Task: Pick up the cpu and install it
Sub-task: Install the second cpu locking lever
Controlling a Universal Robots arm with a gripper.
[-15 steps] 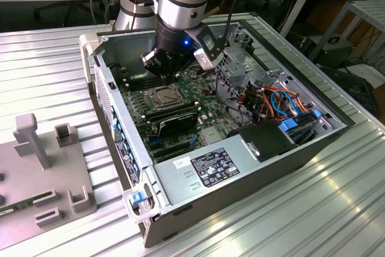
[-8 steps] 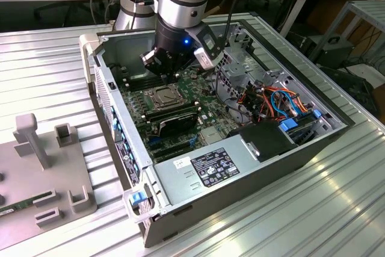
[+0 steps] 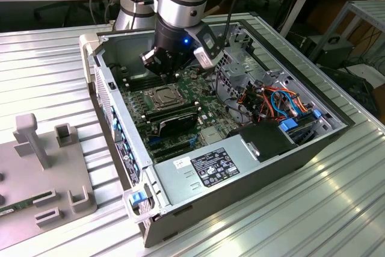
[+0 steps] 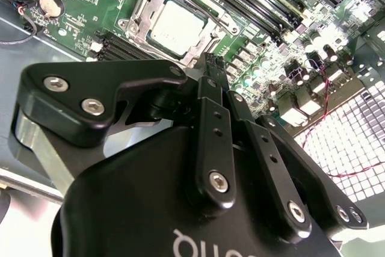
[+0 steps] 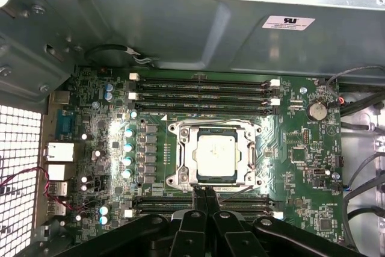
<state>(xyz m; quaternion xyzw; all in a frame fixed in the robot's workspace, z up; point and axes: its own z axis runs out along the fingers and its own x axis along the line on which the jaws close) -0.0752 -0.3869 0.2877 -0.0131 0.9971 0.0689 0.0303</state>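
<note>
The cpu [image 5: 215, 155] sits flat inside the socket [image 5: 215, 129] at the middle of the motherboard [image 5: 298, 173], its dull silver top facing up and the metal frame lying around it. In the second wrist view the same chip [image 4: 175, 25] shows square in its socket [image 4: 224, 26], with nothing on top of it.

The end effector [image 5: 204, 192] hangs over the board above the socket. Its two fingers [image 5: 198, 200] are pressed together with no gap and nothing between them, so it is clenched and empty. In the second wrist view the fingers [image 4: 212, 82] meet at their tips close to the socket's edge, apart from the chip.

In the exterior view the arm [image 3: 183, 1] reaches down into the open computer case [image 3: 252, 176], which lies on its side on the ribbed metal surface [image 3: 42, 58]. The end effector [image 3: 165, 67] hovers near the socket [image 3: 161, 96]. A grey fixture [image 3: 45, 173] stands toward the exterior view's left edge of the surface.
</note>
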